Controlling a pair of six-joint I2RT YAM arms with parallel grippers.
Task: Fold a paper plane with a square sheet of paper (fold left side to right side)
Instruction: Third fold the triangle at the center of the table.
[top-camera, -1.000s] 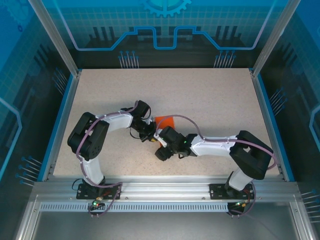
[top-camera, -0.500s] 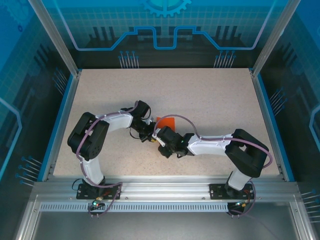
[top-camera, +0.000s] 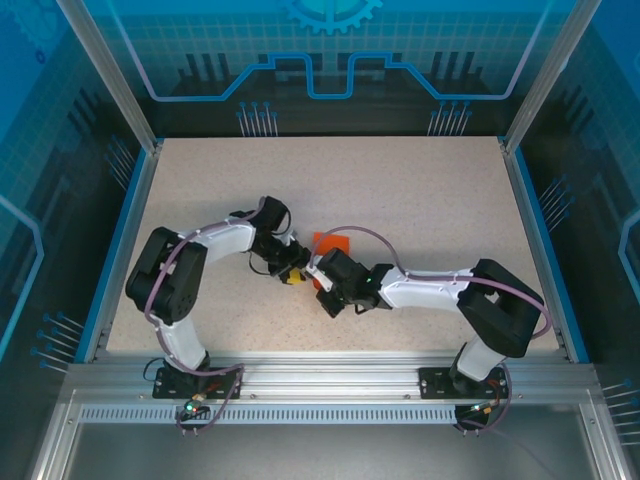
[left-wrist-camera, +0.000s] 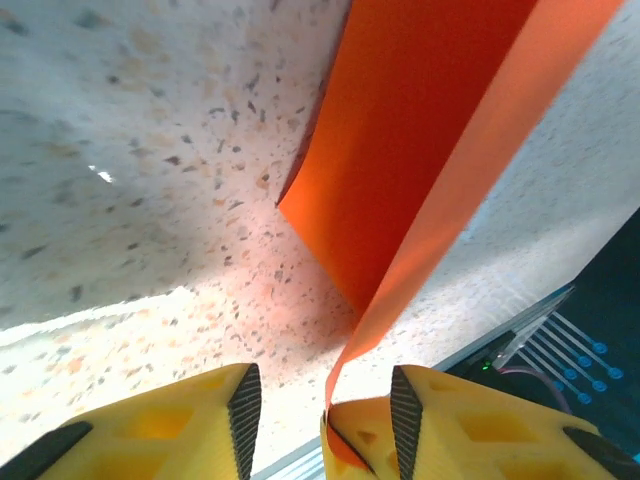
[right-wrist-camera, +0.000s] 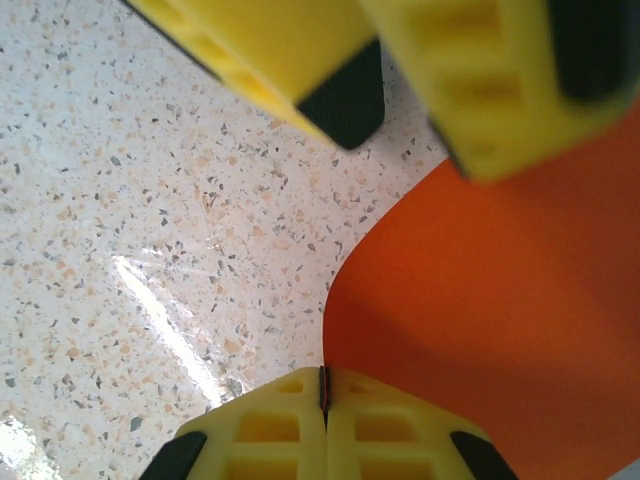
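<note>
Right now both arms are meeting near the middle of the desk (top-camera: 430, 200), their grippers close together beside the orange sheet of paper (top-camera: 333, 242). The right gripper (right-wrist-camera: 322, 388) is holding its jaws pressed together, and the curved edge of the paper is running down into the seam between them, so it is clamped on the sheet. The left gripper (left-wrist-camera: 322, 390) is standing with its jaws apart. A raised strip of the paper is sweeping down into the gap and running between the yellow fingers, touching neither of them. Part of the sheet is lying on the speckled desk, and one side is lifting off it in a bend. From the right wrist camera, the left gripper's fingers are hanging just above the paper's edge.
</note>
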